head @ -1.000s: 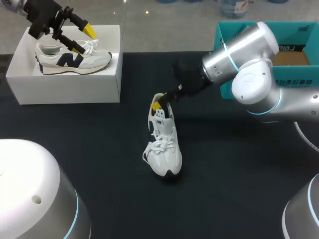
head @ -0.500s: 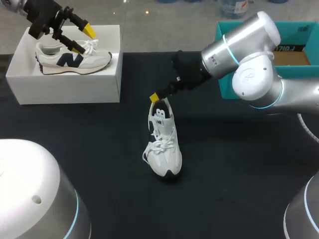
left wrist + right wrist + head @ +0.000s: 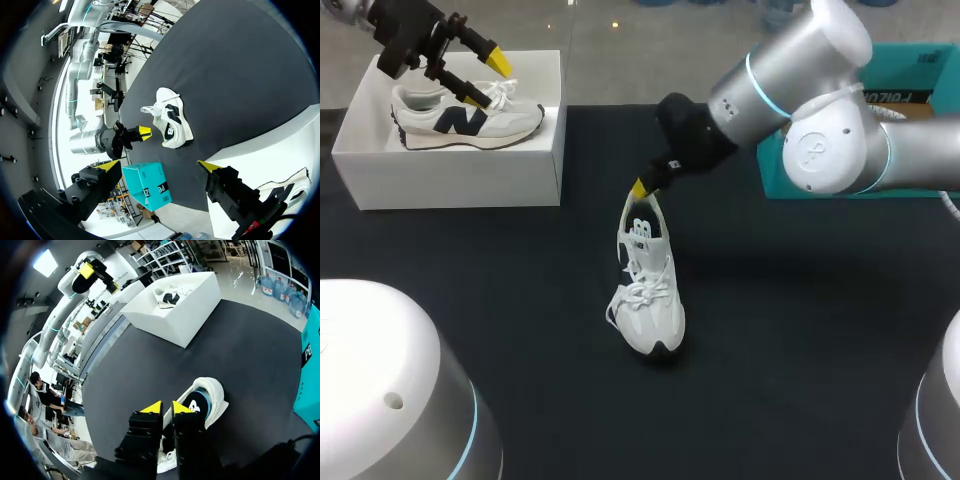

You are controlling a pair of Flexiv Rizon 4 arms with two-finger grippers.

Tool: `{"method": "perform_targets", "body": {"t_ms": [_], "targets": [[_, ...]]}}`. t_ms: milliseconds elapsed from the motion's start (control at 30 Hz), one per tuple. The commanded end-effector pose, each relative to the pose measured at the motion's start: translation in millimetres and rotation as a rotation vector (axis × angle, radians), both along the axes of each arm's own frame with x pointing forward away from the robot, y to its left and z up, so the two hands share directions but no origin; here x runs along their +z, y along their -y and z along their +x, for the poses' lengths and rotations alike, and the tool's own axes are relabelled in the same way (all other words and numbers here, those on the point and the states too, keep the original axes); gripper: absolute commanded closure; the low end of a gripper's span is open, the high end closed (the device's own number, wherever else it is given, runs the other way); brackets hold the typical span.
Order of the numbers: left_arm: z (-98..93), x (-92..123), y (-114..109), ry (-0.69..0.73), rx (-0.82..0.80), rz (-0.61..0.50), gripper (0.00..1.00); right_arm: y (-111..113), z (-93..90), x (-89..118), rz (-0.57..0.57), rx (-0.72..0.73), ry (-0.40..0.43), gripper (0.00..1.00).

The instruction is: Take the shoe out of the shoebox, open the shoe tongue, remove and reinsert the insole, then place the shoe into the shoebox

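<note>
Right claw point(image 3: 638, 187) is hanging with its fingers pinched together on the heel of the white shoe point(image 3: 648, 290), which is sitting on the black table point(image 3: 800, 350). Left claw point(image 3: 487, 78) is hanging spread wide over another shoe point(image 3: 465, 117) in the white box point(image 3: 450, 175).

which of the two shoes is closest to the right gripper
The white shoe standing on the black table, its heel right by the right gripper. The other shoe sits in the white shoebox, far off by the left gripper.
</note>
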State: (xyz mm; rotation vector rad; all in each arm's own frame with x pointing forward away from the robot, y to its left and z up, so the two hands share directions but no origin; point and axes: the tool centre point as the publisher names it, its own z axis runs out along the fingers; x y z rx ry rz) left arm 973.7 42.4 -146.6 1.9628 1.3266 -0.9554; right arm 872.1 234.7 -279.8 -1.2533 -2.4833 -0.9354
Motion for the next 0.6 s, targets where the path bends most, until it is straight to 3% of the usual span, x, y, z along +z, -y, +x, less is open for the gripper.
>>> {"method": "perform_targets", "body": {"t_ms": [33, 233, 400, 600], "targets": [[0.6, 0.0, -0.6, 0.001, -0.002, 0.002, 0.00, -1.7, -1.4, 0.0, -0.020, -0.012, 0.010, 1.00], [0.6, 0.0, -0.6, 0.001, -0.002, 0.002, 0.00, -4.4, 7.8, -4.7, -0.099, -0.269, 0.032, 1.00], [0.6, 0.0, -0.6, 0.001, -0.002, 0.002, 0.00, -0.1, 10.7, -18.2, -0.360, -0.525, -0.062, 1.00], [0.6, 0.0, -0.6, 0.001, -0.002, 0.002, 0.00, -0.1, 10.7, -18.2, -0.360, -0.525, -0.062, 1.00]]}}
